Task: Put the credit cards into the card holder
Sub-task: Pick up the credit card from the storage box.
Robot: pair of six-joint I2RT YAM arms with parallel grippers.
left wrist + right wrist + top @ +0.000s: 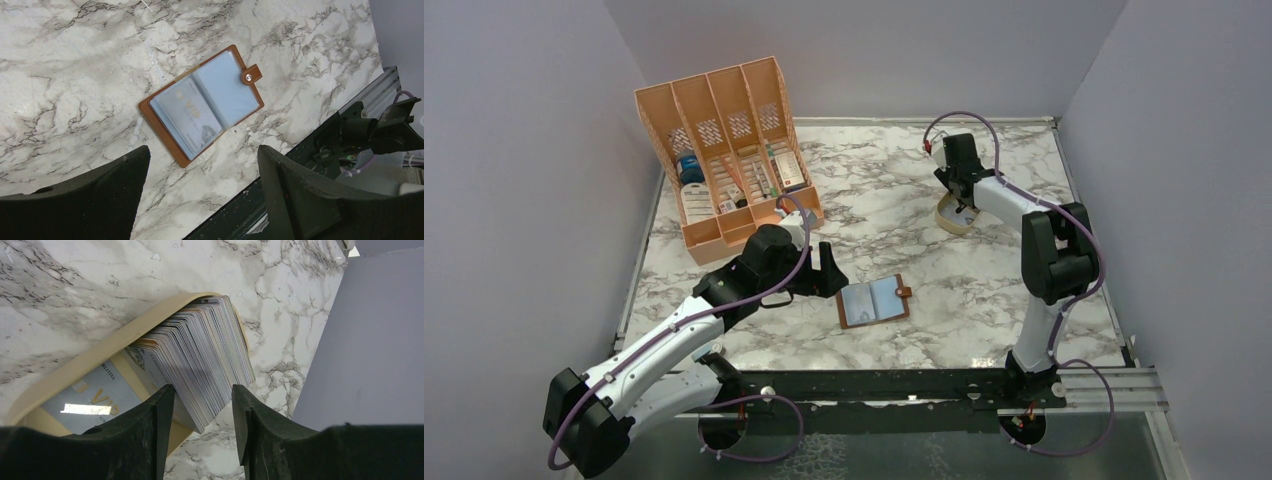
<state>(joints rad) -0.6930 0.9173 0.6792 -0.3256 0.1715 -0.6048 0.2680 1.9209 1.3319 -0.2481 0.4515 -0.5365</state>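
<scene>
Lying open, the brown card holder shows clear bluish sleeves.

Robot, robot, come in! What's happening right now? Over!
Left gripper open above open brown leather card holder. Right gripper open astride pale plastic credit cards in tan stand. Nothing blocking.

gold "VIP" on card in card holder

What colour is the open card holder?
The card holder is brown, with bluish sleeves; clearest in the left wrist view.
</scene>
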